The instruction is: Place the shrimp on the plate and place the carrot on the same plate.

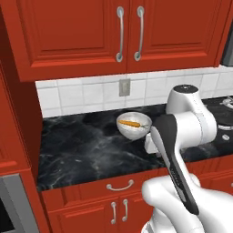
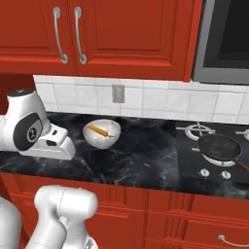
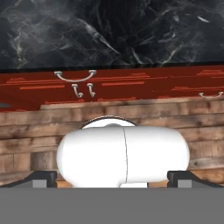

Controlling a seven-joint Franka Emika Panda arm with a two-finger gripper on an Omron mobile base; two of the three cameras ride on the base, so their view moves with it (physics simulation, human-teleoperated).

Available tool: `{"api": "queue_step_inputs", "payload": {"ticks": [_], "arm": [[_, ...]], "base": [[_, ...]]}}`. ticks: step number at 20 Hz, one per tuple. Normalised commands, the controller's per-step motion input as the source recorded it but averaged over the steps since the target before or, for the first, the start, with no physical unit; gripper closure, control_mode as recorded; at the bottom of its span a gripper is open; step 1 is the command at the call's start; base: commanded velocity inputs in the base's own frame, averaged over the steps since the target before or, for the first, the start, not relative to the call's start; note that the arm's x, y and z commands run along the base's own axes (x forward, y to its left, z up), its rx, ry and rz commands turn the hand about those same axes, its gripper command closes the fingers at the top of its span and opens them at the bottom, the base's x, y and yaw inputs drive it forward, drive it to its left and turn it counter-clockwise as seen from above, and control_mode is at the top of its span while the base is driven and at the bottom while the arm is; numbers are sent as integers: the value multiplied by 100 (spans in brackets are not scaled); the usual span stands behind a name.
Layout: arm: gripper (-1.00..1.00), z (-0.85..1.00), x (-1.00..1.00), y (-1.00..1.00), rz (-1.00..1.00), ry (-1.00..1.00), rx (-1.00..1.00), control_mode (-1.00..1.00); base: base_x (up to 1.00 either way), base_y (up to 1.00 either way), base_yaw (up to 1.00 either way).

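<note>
The carrot (image 1: 129, 123) lies slantwise inside a white bowl (image 1: 136, 134) on the dark counter (image 1: 82, 145), its tapered length resting across the bowl's hollow, so it is not on any plate yet. From where I stand the bowl sits ahead of the hand, well farther back toward the tiled wall, not touching. The gripper (image 3: 112, 178) holds nothing: its two dark tips stand far apart at the edges of the hand view, with nothing between them. The hand points down and back over the counter's front edge, so ahead of it are the red drawers (image 3: 131, 83) and the wooden floor (image 3: 43, 118), with the marble at the top of its view. Well off to the right of the bowl, a black pan (image 2: 219, 146) rests on the stove. I'd say the job is at its very start, with neither piece placed and no reach under way. The task names the shrimp first, so the next move calls for finding it and the plate, which may mean turning or driving. If the carrot is taken first, the hand has to move forward over the bowl, drop between its raised sides and close across the thin stick without tipping the bowl.
</note>
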Motion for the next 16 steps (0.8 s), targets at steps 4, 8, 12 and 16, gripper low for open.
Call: {"api": "queue_step_inputs", "payload": {"ticks": [4,8,12,16], "arm": [[-100,0,0,0,0,0,0,100],[-100,0,0,0,0,0,0,100],[-100,0,0,0,0,0,0,100],[-100,0,0,0,0,0,0,100]], "base": [[29,28,0],[37,-9,0],[32,-37,0],[26,-44,0]]}}
